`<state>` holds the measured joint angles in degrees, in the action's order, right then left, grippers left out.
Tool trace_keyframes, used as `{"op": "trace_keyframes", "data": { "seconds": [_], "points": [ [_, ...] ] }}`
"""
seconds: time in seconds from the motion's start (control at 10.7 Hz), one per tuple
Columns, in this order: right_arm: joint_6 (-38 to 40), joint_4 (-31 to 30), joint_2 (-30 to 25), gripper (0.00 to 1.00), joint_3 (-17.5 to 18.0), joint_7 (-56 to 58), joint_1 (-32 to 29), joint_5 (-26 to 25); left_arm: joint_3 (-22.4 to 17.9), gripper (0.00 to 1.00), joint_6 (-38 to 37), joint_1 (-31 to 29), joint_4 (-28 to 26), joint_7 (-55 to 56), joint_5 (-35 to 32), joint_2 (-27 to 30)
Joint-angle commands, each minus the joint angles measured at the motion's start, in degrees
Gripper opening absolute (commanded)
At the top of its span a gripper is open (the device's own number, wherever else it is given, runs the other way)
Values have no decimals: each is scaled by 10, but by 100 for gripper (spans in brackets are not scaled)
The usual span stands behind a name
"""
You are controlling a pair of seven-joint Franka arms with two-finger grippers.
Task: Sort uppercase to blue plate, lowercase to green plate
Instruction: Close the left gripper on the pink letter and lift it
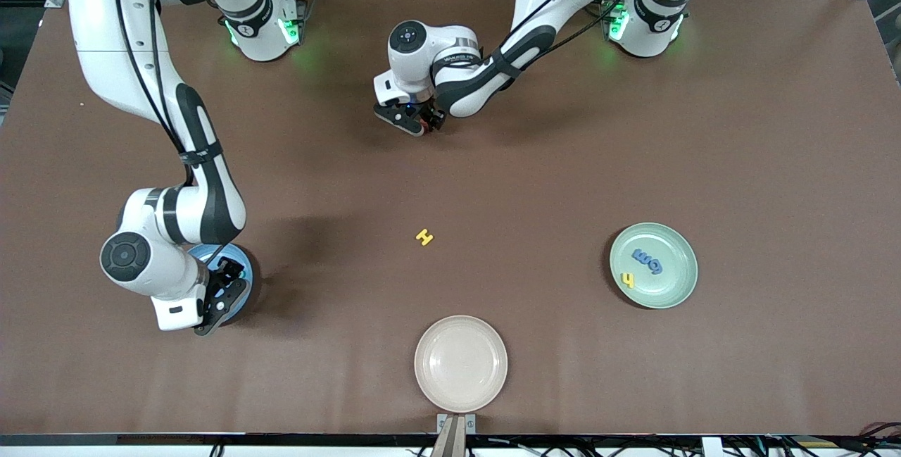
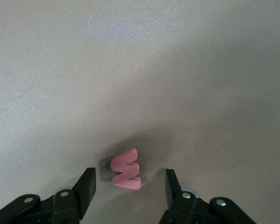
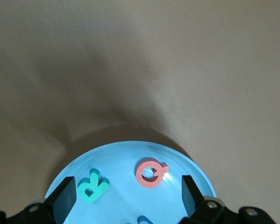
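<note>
Only the wrist views reveal the red m/w (image 2: 126,169) between the open left gripper (image 2: 130,186) fingers, and the teal R (image 3: 93,186) at 9 o'clock of the red Q (image 3: 151,173) on the blue plate (image 3: 126,158), half hidden under the open right gripper (image 3: 128,198).

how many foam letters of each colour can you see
yellow: 2, H and h
red: 2, w-shape and Q
blue: 3, m, g and a part-hidden piece
teal: 1, R
total: 8

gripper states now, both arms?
Left tool: open, straddling the red m/w on the table.
Right tool: open, empty, over the blue plate.
</note>
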<state>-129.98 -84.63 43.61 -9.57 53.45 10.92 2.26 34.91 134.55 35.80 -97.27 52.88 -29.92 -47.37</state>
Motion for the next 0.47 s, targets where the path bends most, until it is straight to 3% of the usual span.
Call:
{"op": "trace_keyframes", "data": {
  "seconds": [0.0, 0.37],
  "points": [
    [-4, -6, -5, 100, 1, -2, 1, 11, -7, 64, -3, 11, 14, 6, 7, -3],
    [-3, -6, -5, 100, 1, -2, 1, 11, -9, 63, -3, 14, 14, 6, 6, -3]
  ]
}}
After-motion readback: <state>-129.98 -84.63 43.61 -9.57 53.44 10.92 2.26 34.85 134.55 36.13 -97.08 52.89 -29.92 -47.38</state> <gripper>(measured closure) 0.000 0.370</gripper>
